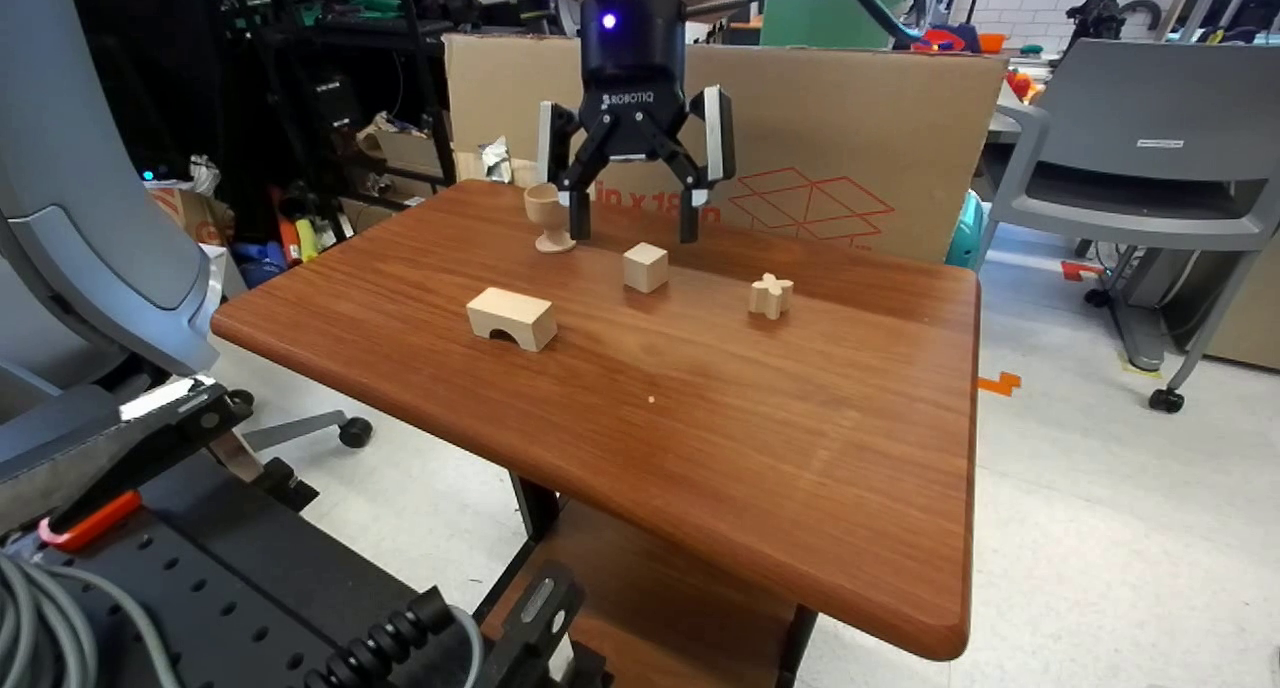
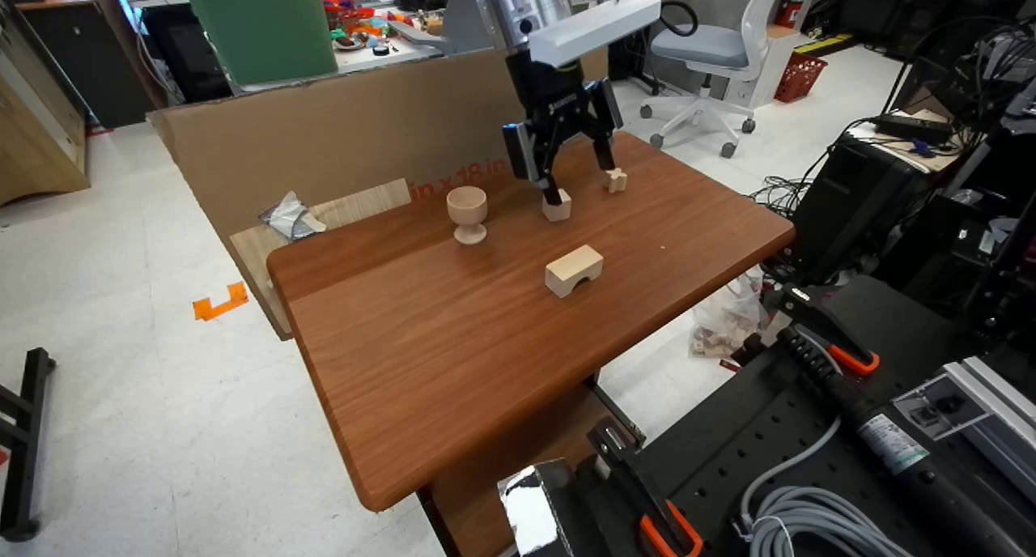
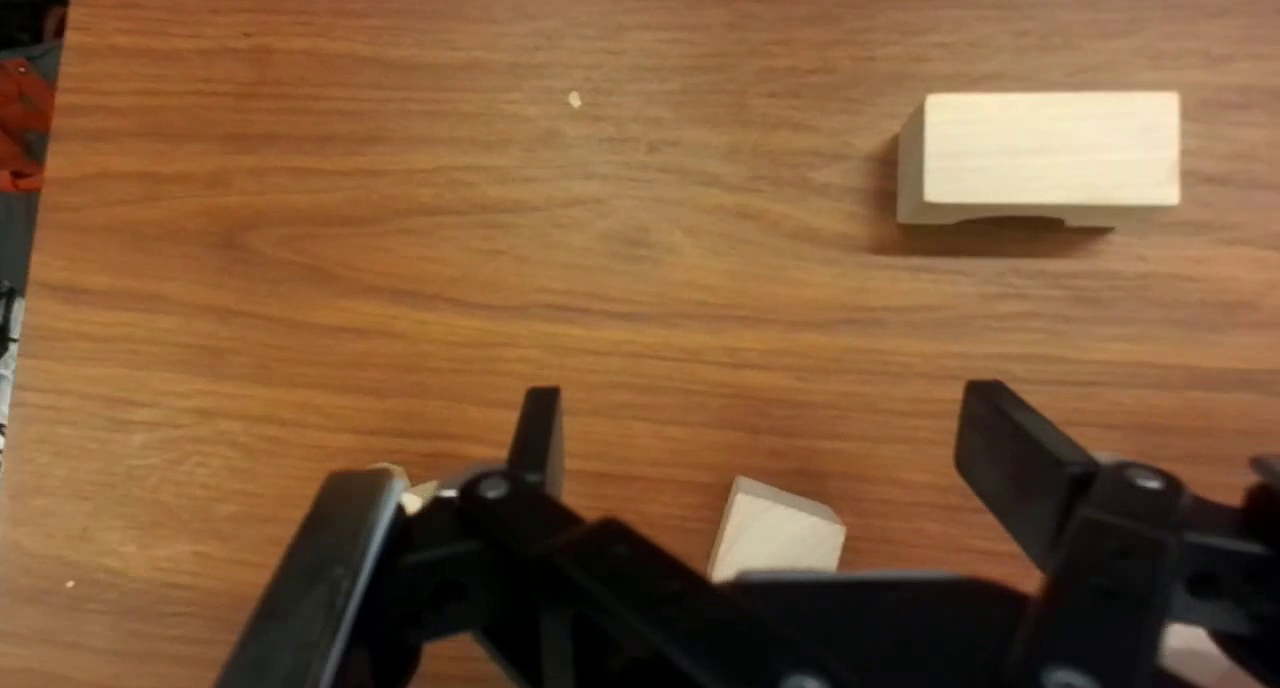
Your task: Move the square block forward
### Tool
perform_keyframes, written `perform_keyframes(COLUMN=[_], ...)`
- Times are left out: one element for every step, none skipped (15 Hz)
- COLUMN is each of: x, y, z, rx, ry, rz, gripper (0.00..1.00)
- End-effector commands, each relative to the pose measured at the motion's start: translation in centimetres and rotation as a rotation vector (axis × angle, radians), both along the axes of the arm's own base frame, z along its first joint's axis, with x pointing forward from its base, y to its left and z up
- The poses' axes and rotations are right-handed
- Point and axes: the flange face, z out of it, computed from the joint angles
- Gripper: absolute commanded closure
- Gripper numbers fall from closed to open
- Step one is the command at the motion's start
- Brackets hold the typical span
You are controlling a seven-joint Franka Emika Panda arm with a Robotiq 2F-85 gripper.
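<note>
Square block (image 1: 645, 268) sits on the table (image 1: 800, 448), below the gripper (image 1: 634, 215), jaws spread apart. In an exterior view, wooden goblet (image 1: 546, 208) stands upright at the block's ten o'clock; its inside unclear.

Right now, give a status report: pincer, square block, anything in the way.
Pincer open, holding nothing. Square block on the table, ungrasped. Notched block stands apart, probably not blocking.
</note>
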Motion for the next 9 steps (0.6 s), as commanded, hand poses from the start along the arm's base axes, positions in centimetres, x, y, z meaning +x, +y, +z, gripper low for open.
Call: perform_keyframes(x=[1.5, 1.6, 1.8, 1.9, 2.2, 2.4, 2.6, 2.6, 2.6], y=[0.2, 0.3, 0.4, 0.4, 0.3, 0.2, 0.0, -0.2, -0.4], z=[-0.3, -0.3, -0.4, -0.5, -0.6, -0.7, -0.8, -1.1, -1.4], rx=[-0.002, 0.0, -0.007, -0.017, -0.033, -0.042, -0.052, -0.062, -0.073], ry=[-0.052, -0.07, -0.09, -0.108, -0.133, -0.146, -0.161, -0.168, -0.17], rz=[-0.109, -0.135, -0.158, -0.176, -0.191, -0.21, -0.226, -0.241, -0.252], gripper=[0.0, 0.0, 0.0, 0.0, 0.0, 0.0, 0.0, 0.0, 0.0])
